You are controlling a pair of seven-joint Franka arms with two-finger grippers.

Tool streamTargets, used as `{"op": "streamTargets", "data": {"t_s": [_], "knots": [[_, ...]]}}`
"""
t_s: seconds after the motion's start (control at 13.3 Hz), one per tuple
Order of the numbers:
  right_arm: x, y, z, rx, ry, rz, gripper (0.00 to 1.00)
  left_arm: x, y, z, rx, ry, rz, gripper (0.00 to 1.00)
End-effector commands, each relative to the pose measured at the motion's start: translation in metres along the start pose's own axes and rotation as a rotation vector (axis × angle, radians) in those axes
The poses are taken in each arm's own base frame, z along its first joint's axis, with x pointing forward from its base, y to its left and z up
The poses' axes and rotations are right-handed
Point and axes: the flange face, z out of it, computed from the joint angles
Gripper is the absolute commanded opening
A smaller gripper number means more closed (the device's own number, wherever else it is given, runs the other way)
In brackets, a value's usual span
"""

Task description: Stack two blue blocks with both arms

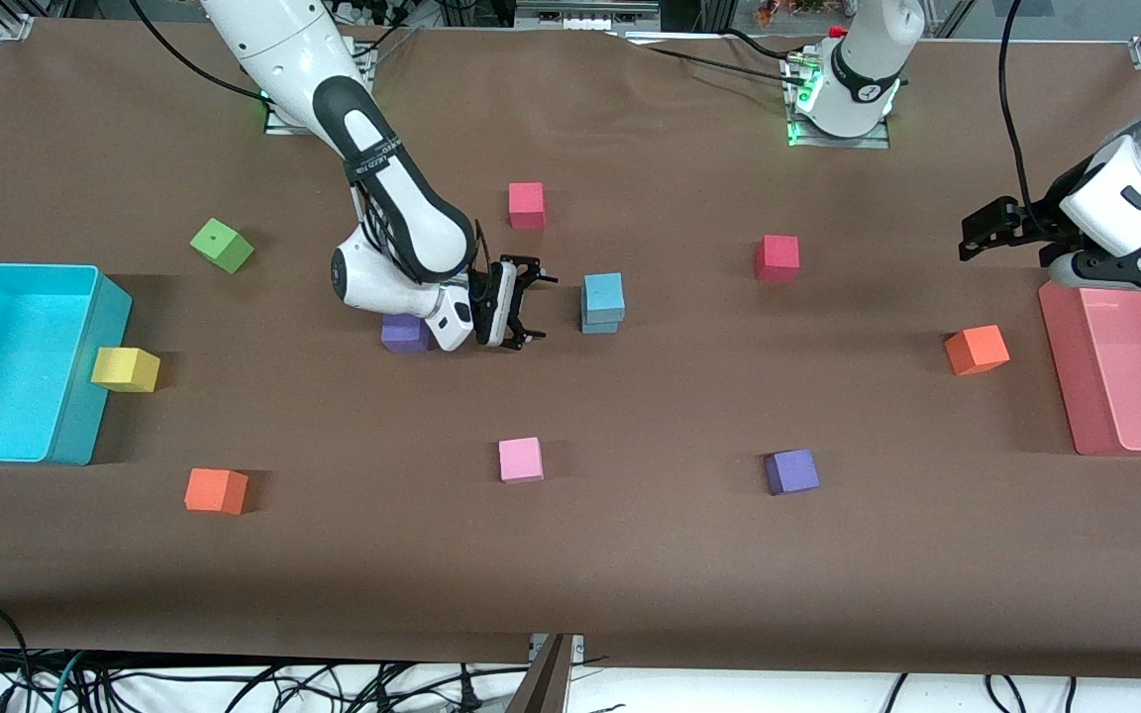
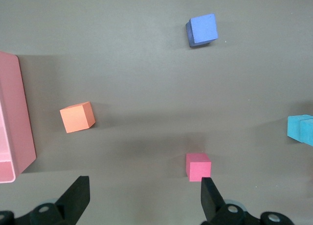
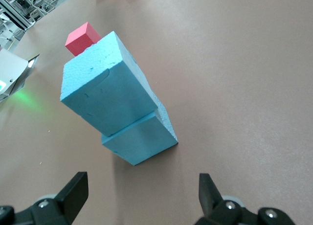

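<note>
The two blue blocks stand stacked mid-table, the upper block (image 1: 604, 291) sitting slightly askew on the lower block (image 1: 598, 324). In the right wrist view the upper block (image 3: 107, 90) overhangs the lower block (image 3: 142, 139). My right gripper (image 1: 538, 308) is open and empty, level with the stack and just beside it toward the right arm's end, not touching it; the right wrist view shows it (image 3: 142, 195) with jaws wide apart. My left gripper (image 1: 982, 230) is open and empty, up in the air beside the pink tray (image 1: 1115, 376); it also shows in the left wrist view (image 2: 144, 198).
A purple cube (image 1: 406, 334) lies under the right wrist. Red cubes (image 1: 526, 204) (image 1: 777, 257), an orange cube (image 1: 977, 350), a purple cube (image 1: 791, 471), a pink cube (image 1: 520, 459), and green (image 1: 222, 245), yellow (image 1: 125, 369) and orange (image 1: 216, 490) cubes lie around. A cyan bin (image 1: 85, 396) stands at the right arm's end.
</note>
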Motion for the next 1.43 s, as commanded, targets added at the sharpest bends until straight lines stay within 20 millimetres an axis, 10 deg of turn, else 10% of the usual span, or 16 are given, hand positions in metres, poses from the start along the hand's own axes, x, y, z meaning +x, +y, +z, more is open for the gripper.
{"op": "streamTargets", "data": {"t_s": [0.0,1.36], "knots": [[0.000,-0.002,-0.001,0.008,0.012,-0.014,1.00,-0.011,-0.002,-0.003,0.023,-0.021,0.018,1.00],[0.003,-0.001,-0.006,0.003,0.018,-0.005,1.00,0.006,0.029,-0.025,0.034,-0.026,-0.051,1.00]]}}
